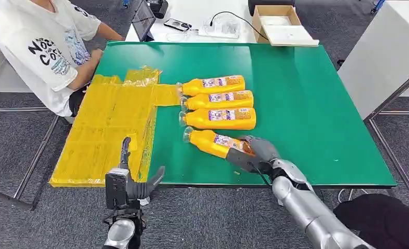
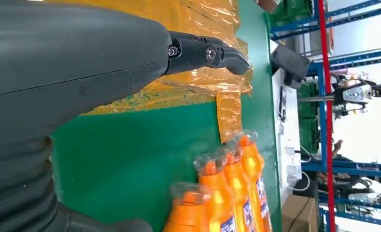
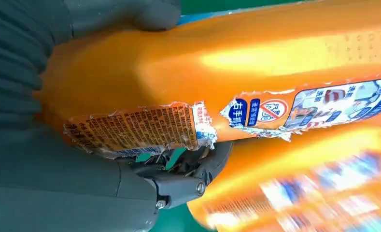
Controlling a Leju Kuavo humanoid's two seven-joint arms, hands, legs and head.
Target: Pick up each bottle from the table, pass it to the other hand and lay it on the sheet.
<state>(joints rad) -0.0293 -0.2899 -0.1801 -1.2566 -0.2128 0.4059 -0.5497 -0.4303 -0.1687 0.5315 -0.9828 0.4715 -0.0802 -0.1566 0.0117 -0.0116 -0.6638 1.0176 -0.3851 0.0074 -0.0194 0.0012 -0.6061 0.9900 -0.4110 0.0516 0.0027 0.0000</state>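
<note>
Our right hand (image 1: 255, 154) grasps the nearest bottle (image 1: 215, 142) base on the worktop (image 1: 306, 104), while our left hand (image 1: 131, 181) hovers released beside the sheet (image 1: 109, 129).

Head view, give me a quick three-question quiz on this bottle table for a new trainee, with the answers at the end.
1. True or false: the right hand grips the nearest bottle at its base end.
2. How many orange bottles lie on the green table?
3. Multiple choice: the left hand is
A. holding a bottle
B. open, holding nothing, near the yellow sheet
C. resting on the cardboard box

Key
1. True. The right wrist view shows the fingers wrapped around the bottle's body by its torn label.
2. Four, side by side, caps toward the sheet.
3. B
</note>
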